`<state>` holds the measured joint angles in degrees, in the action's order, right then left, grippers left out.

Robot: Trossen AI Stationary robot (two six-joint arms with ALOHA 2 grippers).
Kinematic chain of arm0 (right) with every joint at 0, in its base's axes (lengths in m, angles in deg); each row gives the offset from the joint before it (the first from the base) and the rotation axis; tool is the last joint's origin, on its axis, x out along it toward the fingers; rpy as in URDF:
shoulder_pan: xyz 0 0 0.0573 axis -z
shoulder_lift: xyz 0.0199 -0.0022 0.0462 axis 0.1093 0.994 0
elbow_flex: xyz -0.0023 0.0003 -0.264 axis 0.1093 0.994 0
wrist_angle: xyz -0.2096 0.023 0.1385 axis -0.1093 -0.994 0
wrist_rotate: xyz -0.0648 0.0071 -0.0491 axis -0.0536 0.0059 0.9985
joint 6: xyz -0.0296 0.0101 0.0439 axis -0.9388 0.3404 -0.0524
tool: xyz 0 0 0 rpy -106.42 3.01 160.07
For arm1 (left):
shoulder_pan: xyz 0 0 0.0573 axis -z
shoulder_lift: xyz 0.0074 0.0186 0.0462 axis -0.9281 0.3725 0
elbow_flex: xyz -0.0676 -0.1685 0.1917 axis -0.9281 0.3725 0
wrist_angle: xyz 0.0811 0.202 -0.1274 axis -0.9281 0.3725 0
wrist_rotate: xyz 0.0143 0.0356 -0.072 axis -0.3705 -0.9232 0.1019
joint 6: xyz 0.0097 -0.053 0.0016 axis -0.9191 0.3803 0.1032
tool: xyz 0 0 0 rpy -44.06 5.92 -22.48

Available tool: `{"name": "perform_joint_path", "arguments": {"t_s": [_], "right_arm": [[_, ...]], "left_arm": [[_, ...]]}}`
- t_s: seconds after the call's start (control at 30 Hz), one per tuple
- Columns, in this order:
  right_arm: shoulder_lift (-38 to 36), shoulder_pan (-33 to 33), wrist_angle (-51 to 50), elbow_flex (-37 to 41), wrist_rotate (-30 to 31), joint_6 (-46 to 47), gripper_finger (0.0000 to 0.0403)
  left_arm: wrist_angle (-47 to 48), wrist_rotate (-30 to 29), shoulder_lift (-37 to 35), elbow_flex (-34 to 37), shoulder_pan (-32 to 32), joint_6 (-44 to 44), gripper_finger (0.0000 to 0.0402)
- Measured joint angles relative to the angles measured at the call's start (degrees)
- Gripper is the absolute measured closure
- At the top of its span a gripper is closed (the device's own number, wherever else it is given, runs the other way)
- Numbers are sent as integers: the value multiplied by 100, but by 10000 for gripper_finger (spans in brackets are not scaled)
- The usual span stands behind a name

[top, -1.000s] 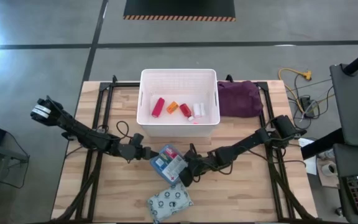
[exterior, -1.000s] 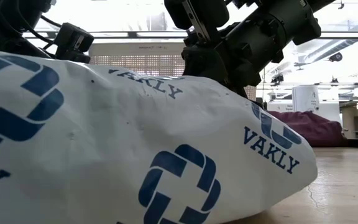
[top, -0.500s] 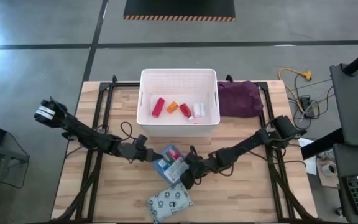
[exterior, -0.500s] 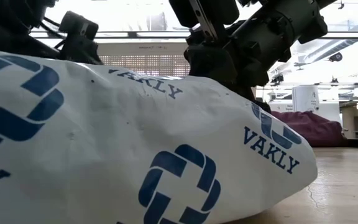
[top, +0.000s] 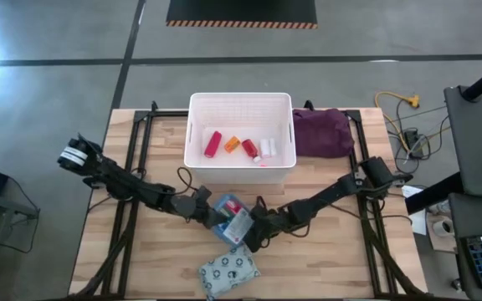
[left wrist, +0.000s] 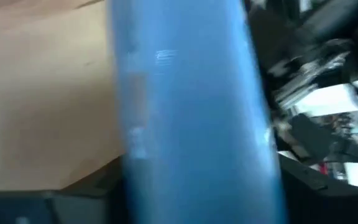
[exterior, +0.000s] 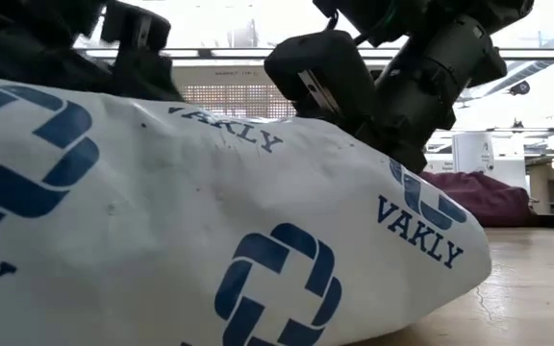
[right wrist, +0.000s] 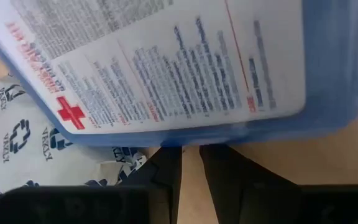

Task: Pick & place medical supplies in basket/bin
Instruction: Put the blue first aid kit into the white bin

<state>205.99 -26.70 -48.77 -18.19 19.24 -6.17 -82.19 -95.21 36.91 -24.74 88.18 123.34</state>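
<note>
The blue-white first-aid box (top: 229, 219) lies on the wooden table between my two grippers. Its printed label with the red cross fills the right wrist view (right wrist: 166, 62), and its blue wall fills the left wrist view (left wrist: 191, 112). My left gripper (top: 204, 208) is at the box's left edge. My right gripper (top: 253, 235) (right wrist: 190, 155) is shut at the box's near-right edge. The grey patterned pouch (top: 228, 272) (exterior: 210, 240) lies near the table's near edge. The white basket (top: 241, 97) holds red tubes (top: 213, 143), an orange vial (top: 232, 144) and white bottles (top: 267, 148). My right gripper meets the first-aid box at its blue rim (right wrist: 191, 138) on the near-right side. The shut fingers (right wrist: 166, 168) come in low, slanting from the table's right. The rim lies over the fingertips and hides them.
A purple cloth bundle (top: 320, 132) sits right of the basket at the table's far right. The pouch blocks most of the low view. Bare wood shows to the left and right of the box.
My left gripper has moved toward the table's right and slightly nearer, closing on the box's left edge. The box has shifted a little to the right. My right gripper has stayed at the box's near-right edge.
</note>
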Motion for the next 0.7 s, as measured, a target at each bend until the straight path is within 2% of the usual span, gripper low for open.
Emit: {"name": "perform_joint_path", "arguments": {"t_s": [0.23, 0.37, 0.47, 0.7], "right_arm": [[0, -84, 22, 18, 43, -12, 340], [-39, -235, 25, 19, 335, -14, 340], [-245, -410, -111, 52, 803, -271, 339], [-1430, -309, -768, 92, 1976, -1243, 337]], "left_arm": [[389, 201, -169, -87, -59, -77, 258], [759, 203, -420, -89, -59, -102, 258], [1190, 111, -799, -84, -8, -111, 258], [1939, -901, -2200, -181, 190, -205, 258]]}}
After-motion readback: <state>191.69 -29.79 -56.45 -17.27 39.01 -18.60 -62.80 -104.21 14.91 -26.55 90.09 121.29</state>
